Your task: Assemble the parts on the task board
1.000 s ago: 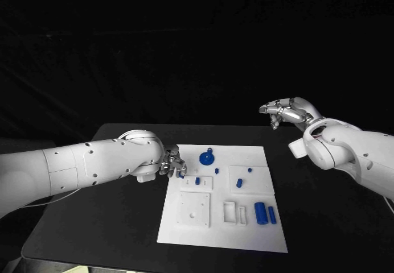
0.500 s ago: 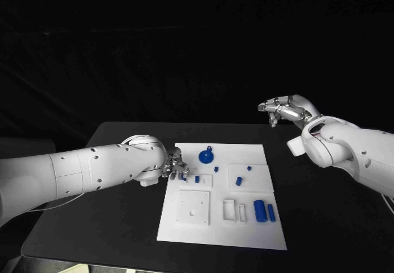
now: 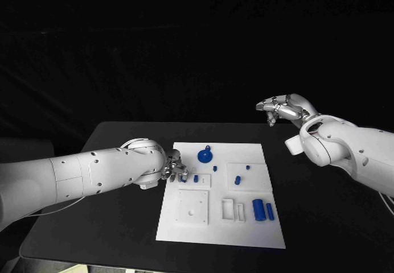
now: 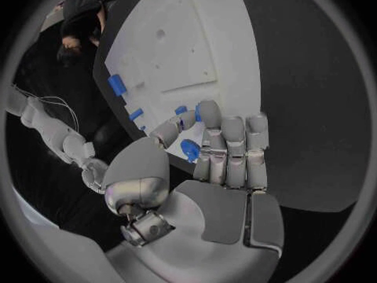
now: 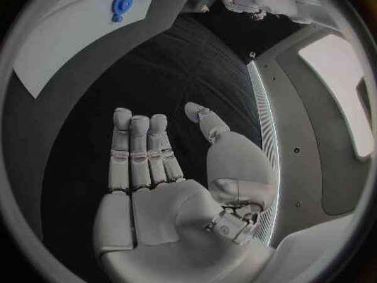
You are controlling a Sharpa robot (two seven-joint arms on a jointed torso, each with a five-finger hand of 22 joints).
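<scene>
Left wrist view: small blue part [image 4: 191,149] sits between the thumb and fingertips [image 4: 209,114] of the left hand [image 4: 212,170], apparently pinched, just above the far-left area of the task board [image 4: 212,38]. Head view puts that hand [image 3: 174,169] at the board's left edge [image 3: 168,219], beside a raised block holding one short blue peg [image 3: 197,178]. Other blue parts lie across the board: a round knobbed piece [image 3: 206,156], cylinders [image 3: 261,210] near the right side. Right hand [image 3: 283,109] hovers well apart, fingers spread, holding nothing.

Risks, as judged: the pinch looks shallow, so the part may slip or tilt on descent; crowding fingers could knock the seated peg.
</scene>
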